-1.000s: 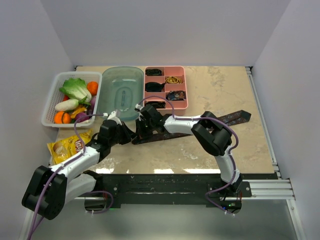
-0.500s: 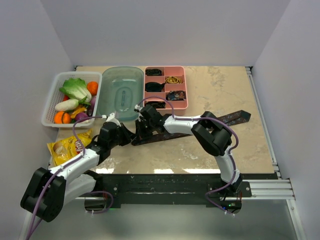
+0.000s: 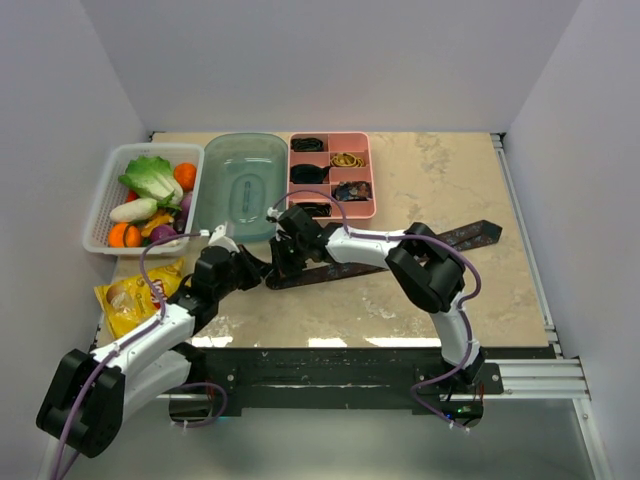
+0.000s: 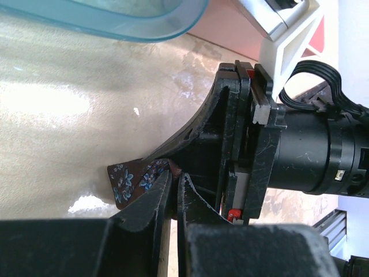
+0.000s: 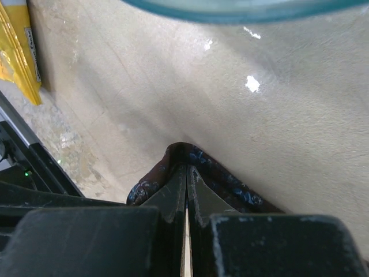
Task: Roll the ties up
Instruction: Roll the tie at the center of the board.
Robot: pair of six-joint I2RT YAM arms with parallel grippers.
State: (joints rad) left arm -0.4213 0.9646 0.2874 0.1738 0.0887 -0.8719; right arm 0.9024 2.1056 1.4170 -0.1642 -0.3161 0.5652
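Note:
A brown-maroon tie point(image 3: 472, 235) with small blue flowers lies slantwise across the table, its wide end at the right. Both grippers meet at its left end. My left gripper point(image 3: 256, 268) is shut on the edge of the fabric point(image 4: 124, 182) close to the flat end, which sticks out to the left of my fingers point(image 4: 158, 190). My right gripper point(image 3: 281, 262) is shut too, and the tie point(image 5: 222, 176) folds in a hump over its fingertips point(image 5: 176, 190). Its black body point(image 4: 230, 144) takes up the right part of the left wrist view. Rolled black ties point(image 3: 309, 173) sit in the pink tray point(image 3: 371, 175).
A teal tub point(image 3: 245, 185) stands just behind the grippers, and its rim point(image 5: 242, 8) shows in the right wrist view. A white basket point(image 3: 104, 205) of toy vegetables is at the far left. In front of it lies a yellow snack bag point(image 3: 135, 292).
Both grippers stay shut at the tie's left end. The left arm has shifted slightly and the right gripper has edged a little towards the tub.

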